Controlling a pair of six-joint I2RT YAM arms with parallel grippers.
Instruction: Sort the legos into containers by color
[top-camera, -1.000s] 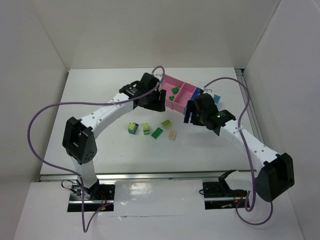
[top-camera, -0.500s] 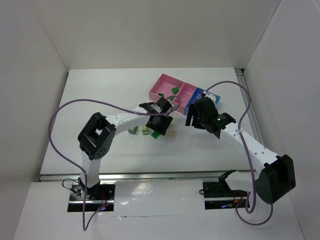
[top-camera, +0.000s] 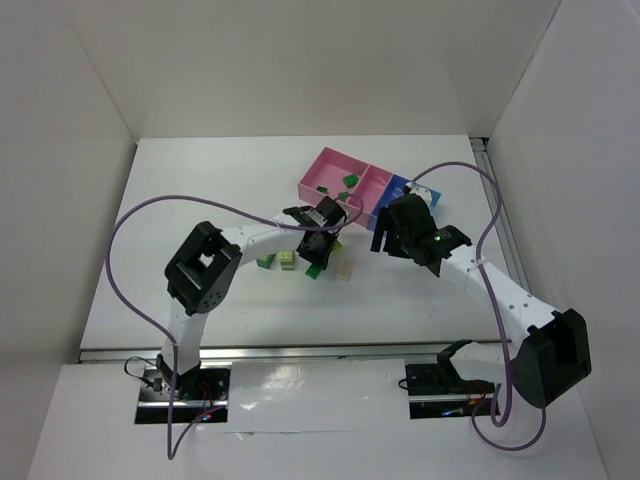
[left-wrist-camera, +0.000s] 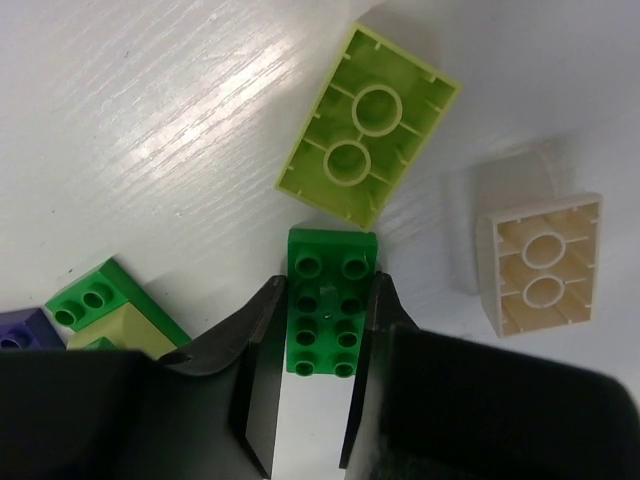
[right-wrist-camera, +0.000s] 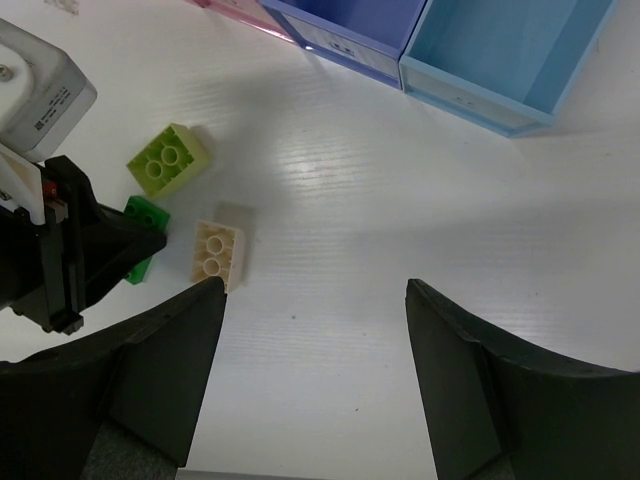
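My left gripper (left-wrist-camera: 328, 292) is shut on a dark green lego (left-wrist-camera: 331, 255) that lies studs-up on the table; in the top view that gripper (top-camera: 318, 252) hangs over the group of loose legos. A lime lego (left-wrist-camera: 367, 125) lies upside down just beyond it. A cream lego (left-wrist-camera: 545, 265) lies to its right, also upside down. My right gripper (right-wrist-camera: 315, 290) hovers open and empty over bare table, right of the cream lego (right-wrist-camera: 217, 252). The containers are a pink bin (top-camera: 312, 178), a second pink bin (top-camera: 378, 178), a dark blue bin (right-wrist-camera: 350, 20) and a cyan bin (right-wrist-camera: 510, 50).
Three green legos (top-camera: 349, 181) lie in the first pink bin. A green and lime stack (left-wrist-camera: 110, 310) with a blue piece sits left of my left fingers; it (top-camera: 265, 261) and a lime lego (top-camera: 287, 259) lie left of the group. The right arm covers part of the bins.
The left arm has swung from the pink bin down to the loose legos, and its jaws have shut on the dark green lego. The right arm has stayed put.
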